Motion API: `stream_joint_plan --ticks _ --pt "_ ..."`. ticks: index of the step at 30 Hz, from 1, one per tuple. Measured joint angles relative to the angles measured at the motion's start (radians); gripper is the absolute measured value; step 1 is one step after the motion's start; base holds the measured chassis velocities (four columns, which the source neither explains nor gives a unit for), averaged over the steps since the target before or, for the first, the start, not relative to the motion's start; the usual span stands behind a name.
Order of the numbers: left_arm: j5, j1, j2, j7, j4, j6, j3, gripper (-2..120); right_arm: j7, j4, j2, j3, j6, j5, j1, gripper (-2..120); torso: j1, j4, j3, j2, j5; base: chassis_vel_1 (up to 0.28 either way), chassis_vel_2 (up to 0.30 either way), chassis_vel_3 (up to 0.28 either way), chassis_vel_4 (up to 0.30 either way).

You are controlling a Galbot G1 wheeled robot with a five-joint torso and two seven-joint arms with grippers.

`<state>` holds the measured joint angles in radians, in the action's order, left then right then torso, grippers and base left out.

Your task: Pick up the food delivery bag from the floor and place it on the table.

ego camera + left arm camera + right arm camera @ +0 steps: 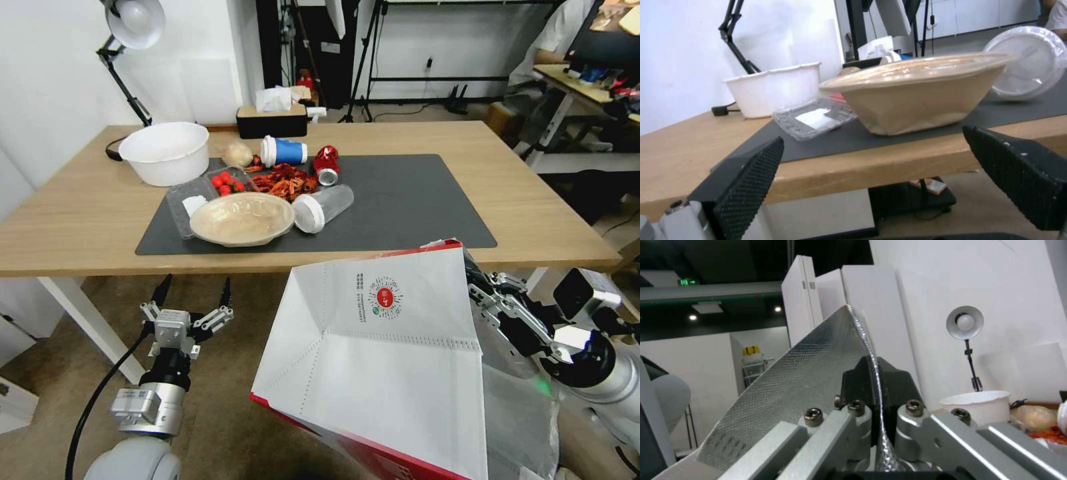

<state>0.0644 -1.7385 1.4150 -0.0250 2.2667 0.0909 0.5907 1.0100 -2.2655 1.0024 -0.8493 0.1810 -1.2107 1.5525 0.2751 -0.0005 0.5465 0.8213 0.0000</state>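
Bag: food delivery bag (393, 353) hangs off the floor (227, 400), tilted, just in front of the table (533, 207) near edge, its top level with the tabletop.
Right gripper (873, 373): clenched on the bag's wall at the rim; a pinch there lets the body hang free for lifting over the edge.
Left gripper (192, 293): released, fingers spread, idle below the table edge, apart from the bag.
Landing spot: the dark mat (413, 200) is bare on its right; the beige bowl (241, 219) and clutter crowd the left.
Right wrist view: foil lining between the fingers, hidden from the head camera.
Left wrist view: the bowl's side profile.
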Motion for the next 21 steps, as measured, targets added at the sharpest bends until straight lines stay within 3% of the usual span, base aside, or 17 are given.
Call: stream_joint_plan --ticks 9,15,21 --pt "-0.002 0.0 0.003 -0.001 0.0 0.003 -0.004 100 0.001 -0.001 0.002 0.001 0.0 0.003 0.001 0 0.017 0.0 0.022 0.038 0.0 0.0 0.0 0.0 0.0" --pt "0.009 0.001 0.006 0.017 -0.016 0.053 -0.006 100 0.002 -0.003 -0.003 -0.002 -0.001 0.004 0.002 0 0.03 0.0 0.041 0.071 0.0 0.0 0.0 0.0 0.0" --pt "0.016 0.003 0.006 0.021 -0.017 0.065 -0.006 100 0.0 -0.003 -0.004 -0.001 -0.001 0.004 0.0 0 0.032 0.0 0.044 0.077 0.0 0.0 0.0 0.0 0.0"
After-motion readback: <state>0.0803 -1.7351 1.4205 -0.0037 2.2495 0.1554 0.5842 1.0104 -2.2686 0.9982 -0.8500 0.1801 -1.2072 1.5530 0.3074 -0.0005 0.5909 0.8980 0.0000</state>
